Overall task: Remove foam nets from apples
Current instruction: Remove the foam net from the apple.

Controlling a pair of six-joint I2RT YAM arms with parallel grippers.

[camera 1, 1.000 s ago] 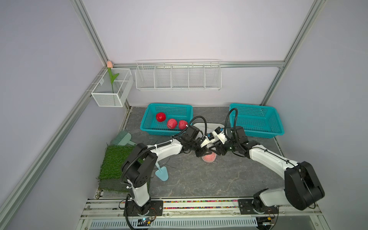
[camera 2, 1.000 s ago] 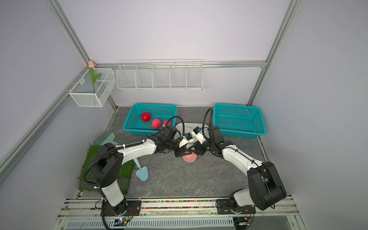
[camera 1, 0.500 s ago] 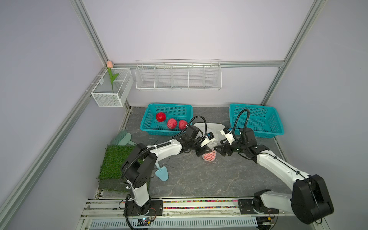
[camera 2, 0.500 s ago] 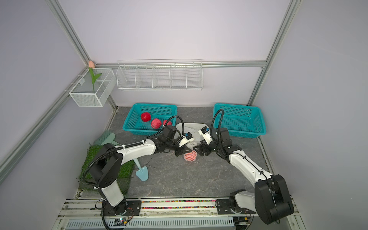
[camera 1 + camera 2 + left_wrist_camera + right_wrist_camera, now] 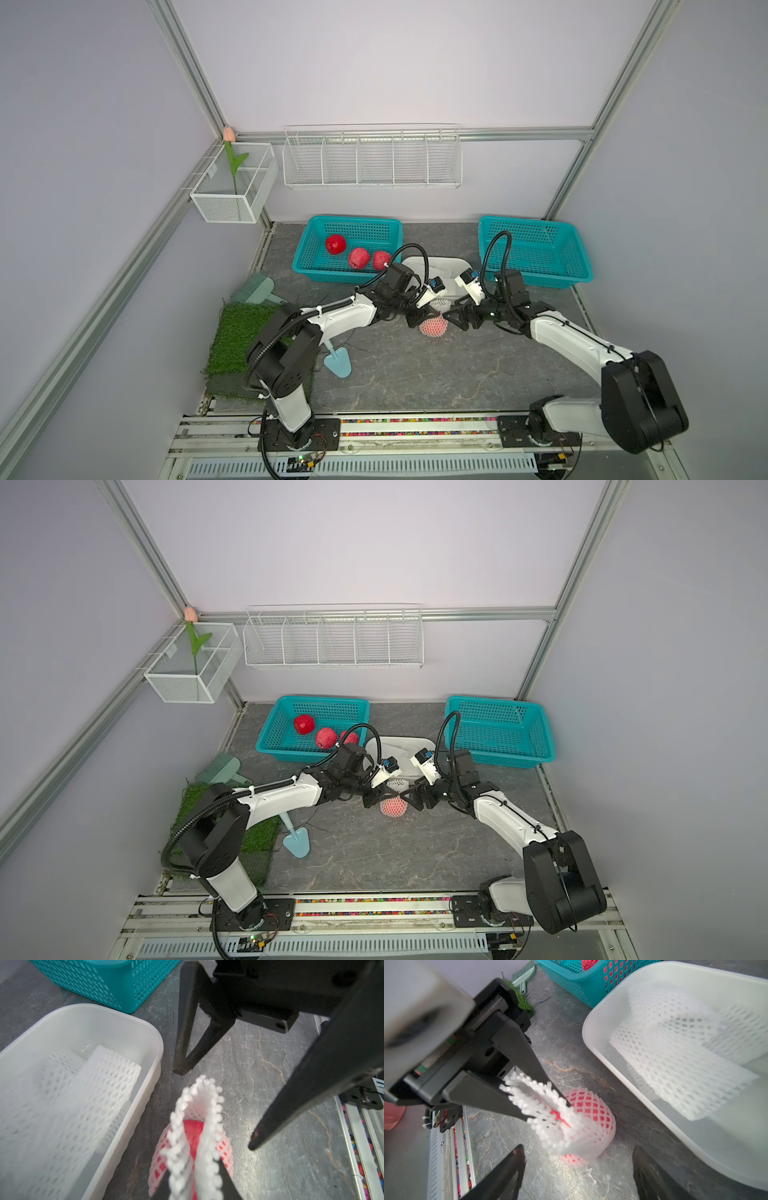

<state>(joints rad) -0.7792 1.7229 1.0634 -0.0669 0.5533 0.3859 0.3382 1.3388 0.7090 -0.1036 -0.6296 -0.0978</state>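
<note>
One apple [image 5: 433, 328] in a white foam net [image 5: 591, 1109] sits on the grey table in front of the white tub; it also shows in a top view [image 5: 392, 807]. My left gripper [image 5: 195, 1180] is shut on the net's loose open end [image 5: 197, 1105], pinching it flat above the red apple [image 5: 193, 1132]. My right gripper [image 5: 578, 1151] stands open just right of the apple, its fingers [image 5: 187, 1032] clear of the net. Three bare apples [image 5: 359, 258] lie in the left teal basket [image 5: 307, 253]. Several empty foam nets [image 5: 675, 1059] lie in the tub.
The white tub [image 5: 432, 262] sits between the left basket and an empty right teal basket [image 5: 536, 249]. A turf mat [image 5: 245, 336], a green brush [image 5: 255, 291] and a blue scoop [image 5: 338, 361] lie at the left. White wire racks [image 5: 372, 158] hang on the back wall.
My right gripper has opened wide and drawn back to the right, off the netted apple. My left gripper has closed tighter on the net's end and stays at the apple.
</note>
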